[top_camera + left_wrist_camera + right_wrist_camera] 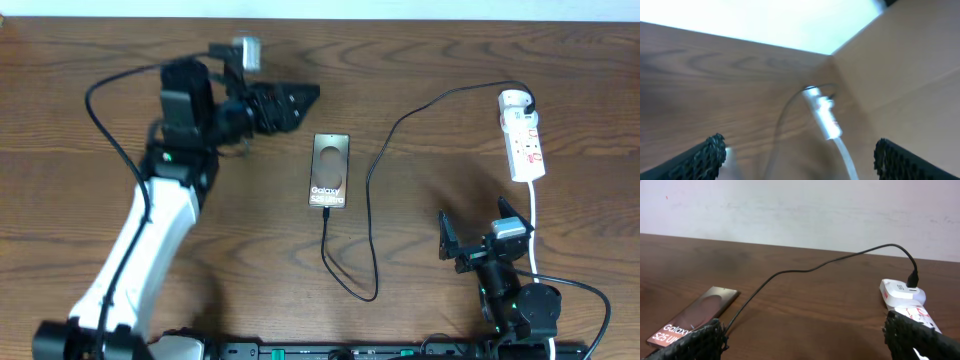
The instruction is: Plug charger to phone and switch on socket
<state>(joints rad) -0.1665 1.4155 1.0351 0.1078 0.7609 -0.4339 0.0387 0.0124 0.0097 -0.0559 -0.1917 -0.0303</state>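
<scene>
The charger [372, 200] seems to meet the near edge of the phone [330, 170] at mid-worktop [450, 60], so plugging looks done and switching on the socket [527, 145], at the far right, is the step in hand. Both the left end effector [801, 157] and the right end effector [805, 340] are spread and hold nothing. The right one sits nearer the socket, so I judge it should reach forward and press the switch, which is too small to make out.

The desk [450, 60] carries one phone [330, 171], one thin black charger cable [368, 200], one white power strip [524, 145] and one thick white cord [534, 225]. Two robot arms are at the near edge: the left arm [160, 230] and the right arm [505, 280].
</scene>
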